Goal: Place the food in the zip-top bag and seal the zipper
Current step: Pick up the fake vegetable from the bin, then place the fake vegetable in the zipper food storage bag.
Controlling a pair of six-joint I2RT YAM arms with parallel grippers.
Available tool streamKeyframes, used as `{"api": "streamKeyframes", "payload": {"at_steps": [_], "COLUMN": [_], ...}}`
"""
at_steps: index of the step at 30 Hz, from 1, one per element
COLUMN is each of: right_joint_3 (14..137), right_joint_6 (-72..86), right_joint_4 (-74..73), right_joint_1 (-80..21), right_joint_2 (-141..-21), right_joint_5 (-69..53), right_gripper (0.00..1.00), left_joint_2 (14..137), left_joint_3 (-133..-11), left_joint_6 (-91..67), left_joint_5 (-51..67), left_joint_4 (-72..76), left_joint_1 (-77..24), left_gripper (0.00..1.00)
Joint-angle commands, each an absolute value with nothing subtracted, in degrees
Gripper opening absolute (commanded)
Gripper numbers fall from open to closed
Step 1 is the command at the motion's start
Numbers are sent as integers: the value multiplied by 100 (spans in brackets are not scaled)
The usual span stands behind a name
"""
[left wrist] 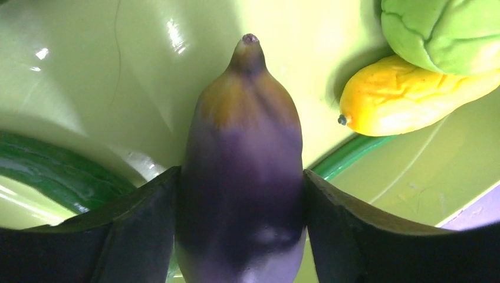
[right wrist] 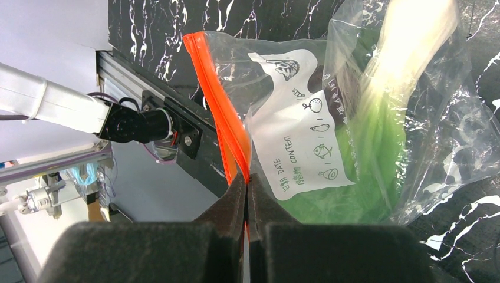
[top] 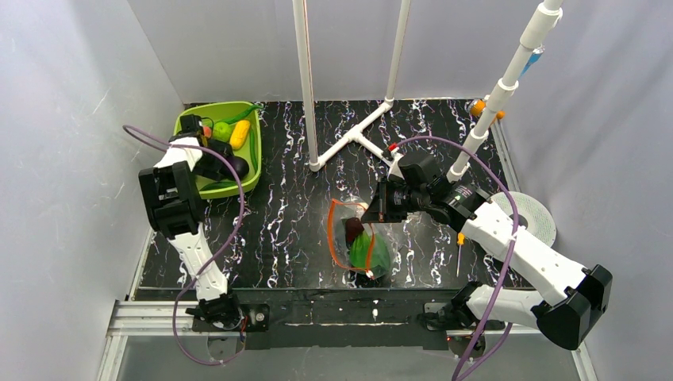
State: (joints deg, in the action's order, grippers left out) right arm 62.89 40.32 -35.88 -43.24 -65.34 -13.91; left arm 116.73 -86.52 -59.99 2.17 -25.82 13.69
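the dark purple toy eggplant (left wrist: 244, 135) lies in the lime-green plastic tub (left wrist: 118, 71), between the jaws of the left gripper (left wrist: 240, 194), one finger against each flank. the right gripper (right wrist: 246, 186) pinches, jaws nearly closed, the red-orange zipper strip (right wrist: 215, 100) of the clear crinkly zip-top bag (right wrist: 424, 147) on the black marbled table (top: 278, 238).

**Both arms reaching, both grippers closed on something**

The left arm (top: 171, 198) stretches toward the far-left corner of the tabletop (top: 286, 230). The left gripper (left wrist: 242, 177) has its fingers (left wrist: 118, 236) pressed against both sides of the eggplant (left wrist: 242, 118). The right arm (top: 524, 246) bends inward to the tabletop's middle, and the right gripper (right wrist: 246, 180) is clamped tight on the zipper (right wrist: 215, 100).
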Motion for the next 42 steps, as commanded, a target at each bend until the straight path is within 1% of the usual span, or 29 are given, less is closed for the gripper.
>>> {"api": "streamKeyframes", "payload": {"at_steps": [1,3,4,9,12,15,16,17,18,19,21,24,28,33,36,38,39,42], "right_joint_3": [6532,6518,6511,6461,6475,6503,6511,6525,6525,6530,6524,6497,6398,6295,6270,6286,6404,6466], "right_joint_6": [4076,4098,4109,4153,4157,4175,4182,4197,4200,4205,4221,4280,4376,4516,4613,4679,4765,4813], "right_joint_4": [-3468,-3451,-3441,-3394,-3389,-3329,-3311,-3291,-3281,-3271,-3233,-3171,-3035,-2907,-2809,-2743,-2701,-2683], "right_joint_1": [-4307,-4307,-4307,-4307,-4307,-4307,-4307,-4307,-4307,-4307,-4307,-4307,-4307,-4307,-4307,-4307,-4309,-4307], "right_joint_2": [-6454,-6426,-6406,-6335,-6321,-6319,-6328,-6334,-6339,-6344,-6351,-6351,-6312,-6292,-6293,-6316,-6384,-6377], "right_joint_5": [-1496,-1509,-1496,-1434,-1365,-1377,-1383,-1392,-1415,-1419,-1449,-1510,-1545,-1508,-1544,-1622,-1777,-1848], "right_gripper": [1,1,1,1,1,1,1,1,1,1,1,1,1,1,1,1,1,1], "left_joint_2": [10997,10809,10722,10151,9590,8993,8798,8662,8555,8475,8241,7552,6518,5075,4567,4498,4789,5192], "left_joint_3": [-8514,-8509,-8527,-8638,-8506,-7934,-7691,-7459,-7287,-7139,-6779,-6068,-5357,-4328,-3865,-3715,-3788,-3958], "left_joint_6": [-5762,-5645,-5582,-5175,-4810,-4457,-4456,-4498,-4624,-4689,-4719,-4673,-4477,-5059,-5572,-5763,-5707,-5693], "left_joint_5": [158,208,237,284,745,2071,2888,3271,3963,4390,5027,5514,5454,4339,3862,3658,3408,3230], "left_joint_4": [-2624,-2640,-2663,-2925,-2873,-2211,-1876,-1612,-1485,-1431,-1307,-1010,-963,-687,-310,-135,-70,-93], "left_joint_1": [1368,1391,1403,1413,1414,1413,1407,1412,1400,1366,1199,736,-320,-1543,-2248,-2669,-3414,-3781], "left_gripper": [46,36,33,32,34,36,36,37,37,37,38,38,38,40,40,39,39,39]}}
